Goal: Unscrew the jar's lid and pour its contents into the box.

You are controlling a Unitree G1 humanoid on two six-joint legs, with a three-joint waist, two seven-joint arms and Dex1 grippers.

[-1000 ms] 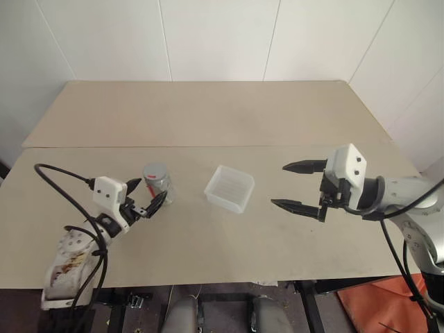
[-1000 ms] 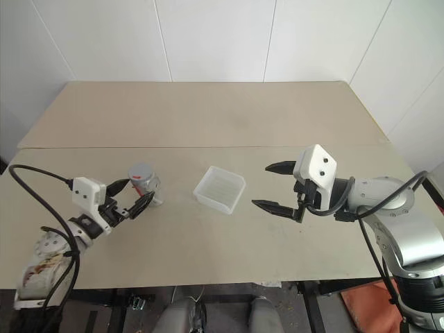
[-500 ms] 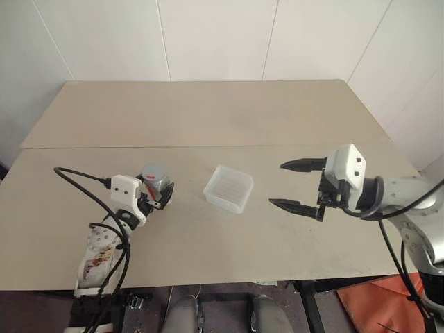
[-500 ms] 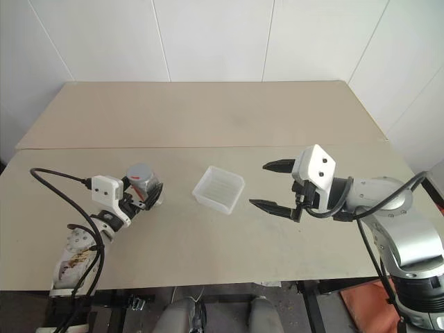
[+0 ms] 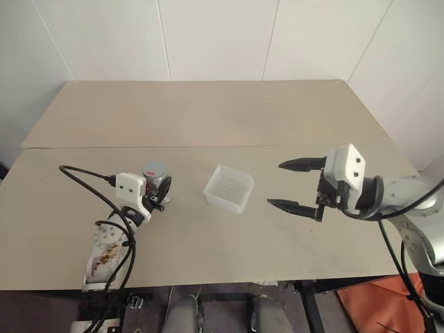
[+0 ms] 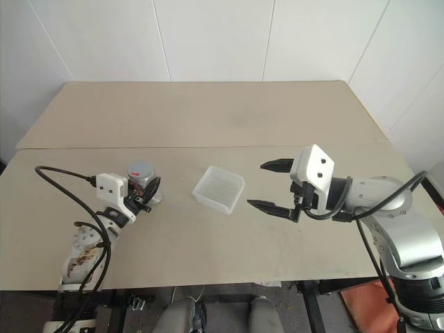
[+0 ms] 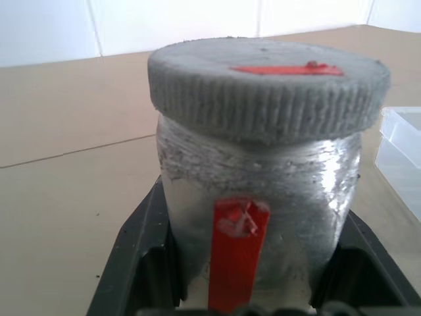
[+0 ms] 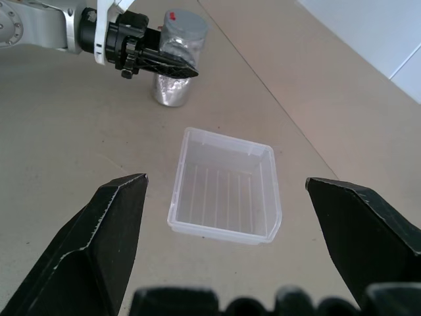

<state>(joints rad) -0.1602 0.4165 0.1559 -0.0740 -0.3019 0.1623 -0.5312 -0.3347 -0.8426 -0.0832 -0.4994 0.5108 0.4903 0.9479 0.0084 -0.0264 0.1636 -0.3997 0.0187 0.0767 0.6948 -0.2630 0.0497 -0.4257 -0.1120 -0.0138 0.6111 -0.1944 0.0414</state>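
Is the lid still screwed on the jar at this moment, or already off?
On. The grey lid sits flat atop the upright jar, with no gap showing, and the left gripper is shut around the jar's body.

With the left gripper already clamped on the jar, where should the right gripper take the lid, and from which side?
Probably on the lid's ribbed rim, coming from above. The jar stands upright on the table, the lid on top overhangs the body, and the left gripper already holds the body lower down, leaving the rim free. The right gripper, open, hovers past the box, so it would cross over that.
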